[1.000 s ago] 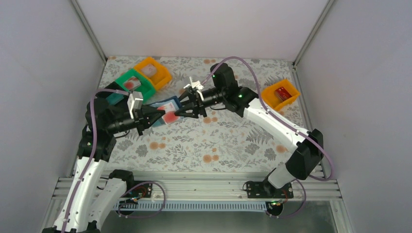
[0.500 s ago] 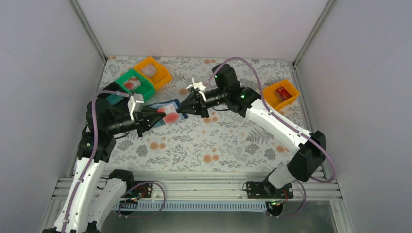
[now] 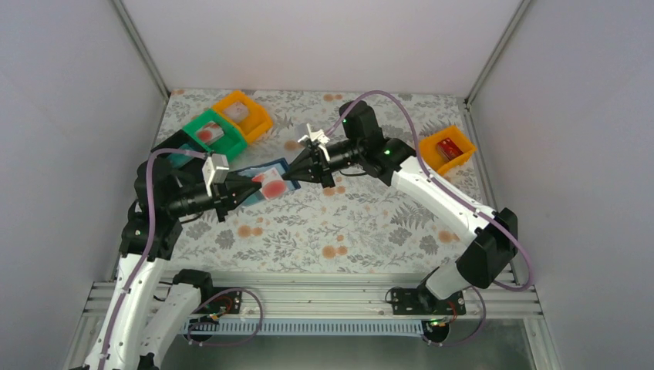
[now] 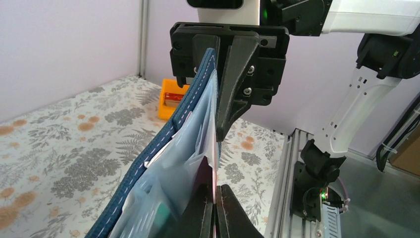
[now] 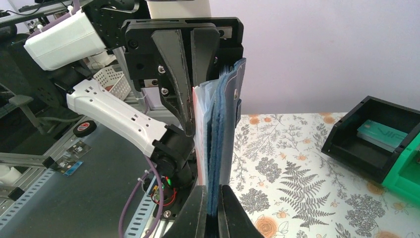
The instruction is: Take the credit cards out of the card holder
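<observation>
My right gripper is clamping one edge of the card holder; my left gripper is pinching a credit card at the holder's opposite edge.

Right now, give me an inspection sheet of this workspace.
Surface: floral table, no spill seen.
Job's things: card holder held in the air between both grippers; credit card, pale with a red blotch, at its inner pockets.
Clutter: orange bin, green bin, black bin, second orange bin, each holding something small.
Grippers: left gripper shut on the credit card; right gripper shut on the card holder.
Cables: purple cables run along both arms.
Surroundings: white walls, metal frame at near edge.
</observation>
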Robot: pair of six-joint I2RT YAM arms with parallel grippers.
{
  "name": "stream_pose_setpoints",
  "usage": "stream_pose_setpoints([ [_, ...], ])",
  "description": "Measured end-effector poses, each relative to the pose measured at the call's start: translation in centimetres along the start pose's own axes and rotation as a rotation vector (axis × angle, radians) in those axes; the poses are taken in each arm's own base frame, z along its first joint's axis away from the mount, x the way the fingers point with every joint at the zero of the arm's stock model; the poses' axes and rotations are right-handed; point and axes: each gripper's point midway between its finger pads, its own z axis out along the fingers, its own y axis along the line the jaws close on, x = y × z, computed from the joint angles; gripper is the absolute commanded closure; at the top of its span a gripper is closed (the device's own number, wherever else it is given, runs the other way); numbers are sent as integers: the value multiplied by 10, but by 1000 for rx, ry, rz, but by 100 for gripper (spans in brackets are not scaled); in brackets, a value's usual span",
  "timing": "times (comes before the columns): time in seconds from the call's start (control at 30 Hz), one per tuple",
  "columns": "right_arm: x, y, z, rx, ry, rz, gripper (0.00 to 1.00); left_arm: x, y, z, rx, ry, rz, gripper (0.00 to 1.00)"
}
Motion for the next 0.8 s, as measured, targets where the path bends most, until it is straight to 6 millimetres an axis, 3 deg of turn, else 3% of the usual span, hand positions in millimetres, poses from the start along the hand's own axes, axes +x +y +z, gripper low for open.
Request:
stream_pose_setpoints([
  [0.8, 2, 5, -11, -18, -1, -9, 96, 1, -2, -2, 1, 10, 13, 98],
])
